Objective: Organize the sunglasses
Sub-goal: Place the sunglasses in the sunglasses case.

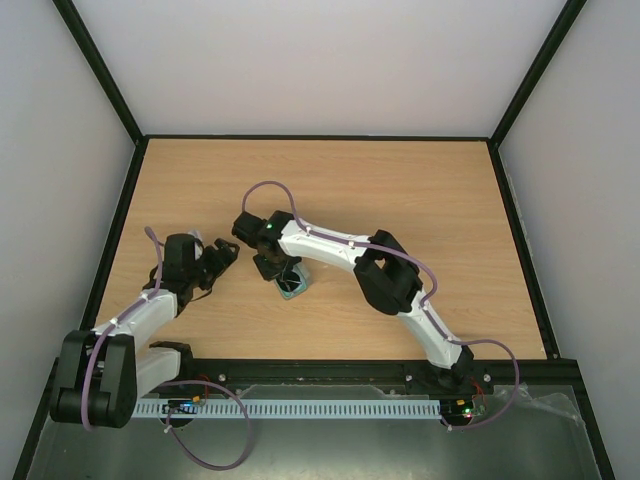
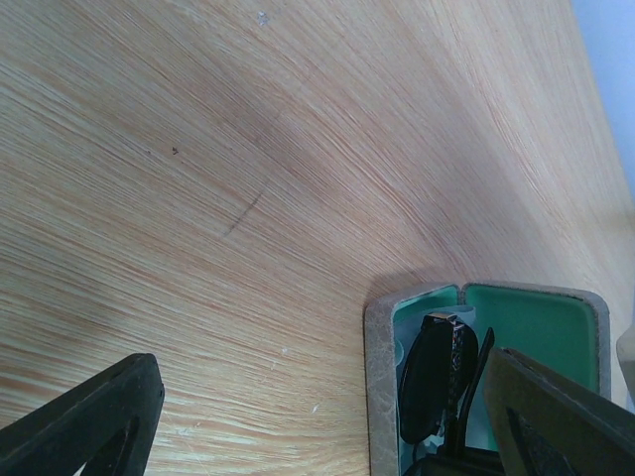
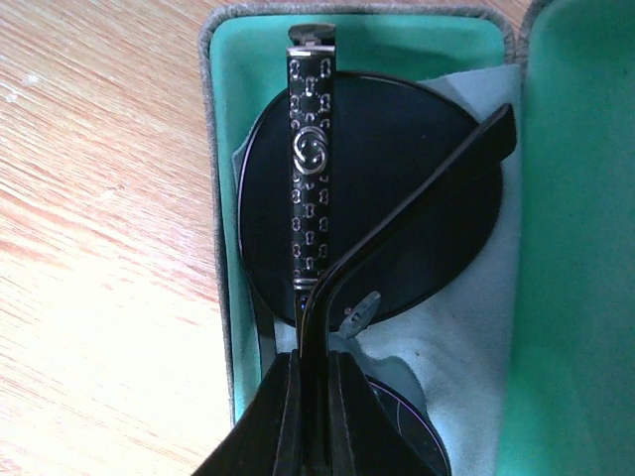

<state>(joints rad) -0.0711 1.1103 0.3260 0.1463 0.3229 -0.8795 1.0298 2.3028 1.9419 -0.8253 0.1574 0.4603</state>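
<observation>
I count two arms of my own, the left arm (image 1: 140,315) and the right arm (image 1: 400,290). There is also one grey case (image 1: 292,285), one light blue cloth (image 3: 466,327) and one pair of sunglasses (image 3: 397,198).

Everything is on a wooden table (image 1: 400,190) edged by a black frame (image 1: 320,137), with plain white walls (image 1: 320,60) on three sides.

The case lies open near the middle of the table with its green lining up. The cloth is spread inside it, and the sunglasses lie folded on the cloth.

My right gripper (image 3: 316,397) is directly over the case. Its fingers (image 3: 268,426) are pinched tight on the plain black temple arm (image 3: 437,183) of the sunglasses, which crosses one dark lens. The patterned temple arm (image 3: 310,169), marked with a round emblem, lies along the same lens just beside it.

My left gripper (image 2: 317,367) is just left of the case and apart from it, spread wide with nothing between its fingers. In its wrist view, the case corner and the sunglasses lie close by one of its fingers (image 2: 556,416).
</observation>
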